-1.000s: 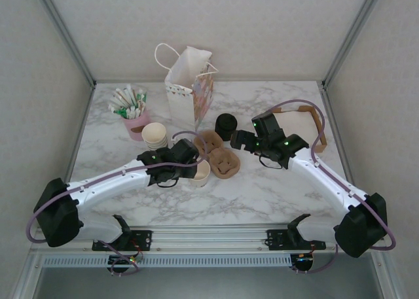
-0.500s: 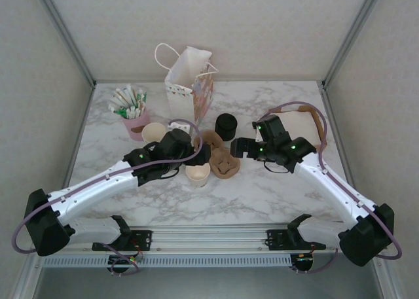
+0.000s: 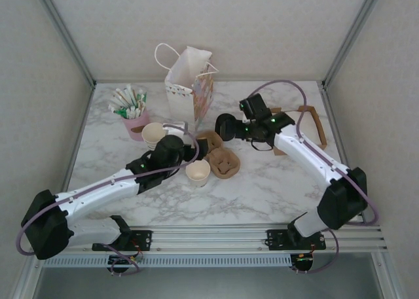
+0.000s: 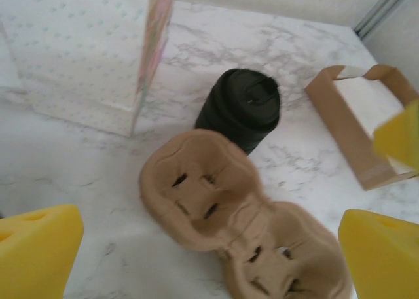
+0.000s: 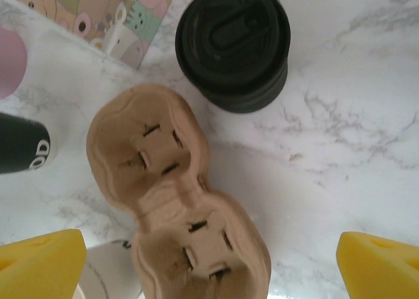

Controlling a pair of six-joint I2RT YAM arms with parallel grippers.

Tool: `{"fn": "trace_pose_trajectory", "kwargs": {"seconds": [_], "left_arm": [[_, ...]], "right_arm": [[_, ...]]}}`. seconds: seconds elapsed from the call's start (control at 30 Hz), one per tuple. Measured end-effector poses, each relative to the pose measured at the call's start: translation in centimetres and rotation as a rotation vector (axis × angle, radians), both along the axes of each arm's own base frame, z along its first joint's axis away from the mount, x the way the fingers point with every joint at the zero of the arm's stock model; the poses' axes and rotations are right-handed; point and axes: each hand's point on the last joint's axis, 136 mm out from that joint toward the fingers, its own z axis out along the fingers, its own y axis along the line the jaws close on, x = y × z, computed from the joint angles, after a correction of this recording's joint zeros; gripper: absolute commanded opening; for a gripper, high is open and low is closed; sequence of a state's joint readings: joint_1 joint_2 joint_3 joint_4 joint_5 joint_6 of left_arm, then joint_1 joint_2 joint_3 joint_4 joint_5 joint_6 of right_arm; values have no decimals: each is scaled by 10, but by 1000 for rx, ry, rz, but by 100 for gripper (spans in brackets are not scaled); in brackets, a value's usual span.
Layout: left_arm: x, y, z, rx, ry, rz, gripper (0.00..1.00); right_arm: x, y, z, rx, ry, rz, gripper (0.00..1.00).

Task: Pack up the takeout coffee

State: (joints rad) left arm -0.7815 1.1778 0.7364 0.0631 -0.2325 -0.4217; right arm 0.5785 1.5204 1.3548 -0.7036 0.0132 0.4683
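The takeout coffee is out of view. A single lidless cream paper cup [image 3: 198, 171] stands free on the marble, just left of the brown two-cell pulp carrier [image 3: 222, 160]. My left gripper [image 3: 188, 152] hovers open behind that cup, nothing between its yellow fingertips [image 4: 36, 253]; ahead of it lie the carrier [image 4: 216, 201] and the short black cylinder [image 4: 242, 106]. My right gripper [image 3: 230, 132] is open above the carrier [image 5: 163, 175], close to the black cylinder [image 5: 232, 44]. The cup's rim [image 5: 105, 273] shows beside the carrier's nearer cell.
A patterned white gift bag [image 3: 188, 83] stands open at the back. A stack of lidless cups [image 3: 155, 135] and a pink holder of sachets [image 3: 134, 119] are at the left. An open brown cardboard box [image 3: 308, 125] lies at the right.
My left gripper opened, let go of the paper cup and rose. My right arm swung back and left, up to the black cylinder.
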Motion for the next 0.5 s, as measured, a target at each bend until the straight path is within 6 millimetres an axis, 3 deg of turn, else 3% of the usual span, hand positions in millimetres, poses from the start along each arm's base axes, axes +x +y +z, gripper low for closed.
{"fn": "trace_pose_trajectory", "kwargs": {"seconds": [0.2, 0.5], "left_arm": [[0, 24, -2, -63, -58, 13, 100], [-9, 36, -9, -127, -105, -8, 100]], "right_arm": [[43, 19, 2, -50, -20, 7, 99], [87, 26, -37, -70, 89, -8, 99]]}}
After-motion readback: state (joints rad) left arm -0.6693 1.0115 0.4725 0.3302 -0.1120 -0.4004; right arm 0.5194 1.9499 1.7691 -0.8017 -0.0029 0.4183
